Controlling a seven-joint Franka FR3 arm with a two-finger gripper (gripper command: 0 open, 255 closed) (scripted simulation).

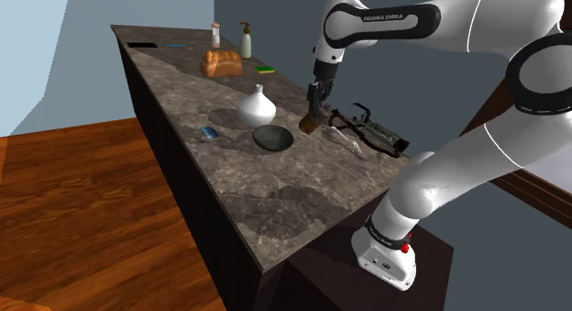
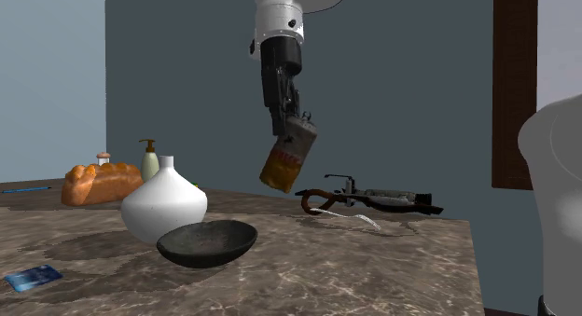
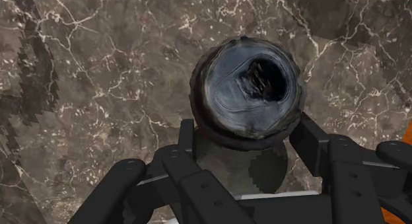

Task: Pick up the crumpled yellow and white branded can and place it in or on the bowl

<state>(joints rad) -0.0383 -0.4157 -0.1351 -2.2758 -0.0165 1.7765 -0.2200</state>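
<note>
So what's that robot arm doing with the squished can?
The white robot arm has its black gripper shut on the crumpled yellow can and holds it in the air above the stone counter. The dark bowl sits empty on the counter, near a white vase. The can hangs off to one side of the bowl, so putting it in is not yet done.

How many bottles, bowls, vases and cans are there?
2 bottles: pale green pump bottle, small capped bottle
1 dark round bowl
1 white round vase
1 crumpled yellow can, in the black pincer
Total: 5
</note>
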